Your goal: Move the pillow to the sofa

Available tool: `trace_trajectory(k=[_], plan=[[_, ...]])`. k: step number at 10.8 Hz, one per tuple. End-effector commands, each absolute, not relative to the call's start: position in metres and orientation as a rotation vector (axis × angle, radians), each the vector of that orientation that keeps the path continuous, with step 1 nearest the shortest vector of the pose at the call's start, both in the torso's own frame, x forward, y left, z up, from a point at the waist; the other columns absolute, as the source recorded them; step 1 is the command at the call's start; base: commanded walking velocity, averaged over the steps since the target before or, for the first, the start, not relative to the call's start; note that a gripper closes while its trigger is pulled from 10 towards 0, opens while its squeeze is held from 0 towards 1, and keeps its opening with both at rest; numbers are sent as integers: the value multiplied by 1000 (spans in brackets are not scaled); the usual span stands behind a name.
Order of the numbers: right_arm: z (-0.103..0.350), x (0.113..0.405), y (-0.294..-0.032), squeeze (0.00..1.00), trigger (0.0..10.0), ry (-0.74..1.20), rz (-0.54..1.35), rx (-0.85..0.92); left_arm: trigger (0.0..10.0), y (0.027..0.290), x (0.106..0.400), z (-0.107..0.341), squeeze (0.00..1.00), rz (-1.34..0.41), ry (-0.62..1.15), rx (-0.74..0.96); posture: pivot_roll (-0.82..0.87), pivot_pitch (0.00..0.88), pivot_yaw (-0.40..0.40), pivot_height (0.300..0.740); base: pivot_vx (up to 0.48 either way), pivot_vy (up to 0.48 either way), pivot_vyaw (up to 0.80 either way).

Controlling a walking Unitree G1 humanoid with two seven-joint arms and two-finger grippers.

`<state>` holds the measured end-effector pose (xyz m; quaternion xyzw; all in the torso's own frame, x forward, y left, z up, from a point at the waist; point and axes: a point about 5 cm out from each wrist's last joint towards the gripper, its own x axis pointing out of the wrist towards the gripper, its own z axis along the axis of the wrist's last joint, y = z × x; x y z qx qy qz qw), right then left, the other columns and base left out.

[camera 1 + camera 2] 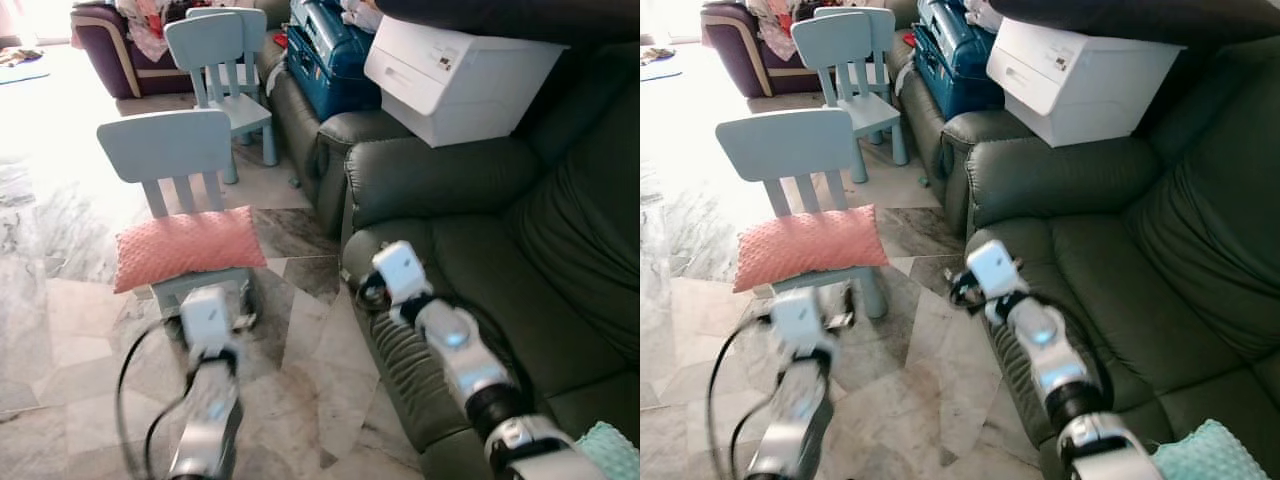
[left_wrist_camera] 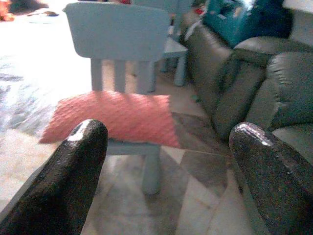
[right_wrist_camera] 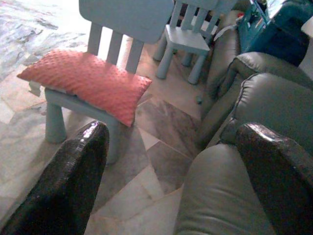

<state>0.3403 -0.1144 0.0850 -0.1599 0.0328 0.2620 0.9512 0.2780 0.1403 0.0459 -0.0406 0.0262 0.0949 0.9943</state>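
A salmon-pink pillow [image 1: 185, 245] lies flat on the seat of a small light-blue chair [image 1: 165, 145] on the marble floor. The dark grey leather sofa [image 1: 500, 260] is on the right. My left gripper [image 2: 170, 129] is open and empty. It hangs low just in front of the chair, a short way from the pillow [image 2: 112, 117]. My right gripper [image 3: 174, 129] is also open and empty. It hovers over the front edge of the sofa seat [image 3: 220, 196], to the right of the pillow [image 3: 85, 81].
A second light-blue chair [image 1: 225, 60] stands farther back. A white storage box rests on the sofa's armrest beside a blue case [image 1: 330, 50]. A purple armchair [image 1: 110, 40] is at the far left. A teal pillow [image 1: 610, 450] lies on the sofa close by.
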Motion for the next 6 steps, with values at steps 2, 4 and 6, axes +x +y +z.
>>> trace_trajectory(k=[2, 4, 6], plan=[[87, 343, -108, 0, 10000, 68, 517, -318, 10000, 131, 283, 50, 0, 154, 45, -64, -288, 78, -57, 740, 0, 0, 0], [93, 346, -91, 0, 10000, 44, 555, -291, 10000, 150, 283, 54, 0, 221, 19, -68, -243, 58, -45, 740, 0, 0, 0], [94, 349, -81, 0, 10000, 53, 557, -250, 10000, 166, 281, 60, 0, 263, -10, -46, -185, 58, -56, 740, 0, 0, 0]])
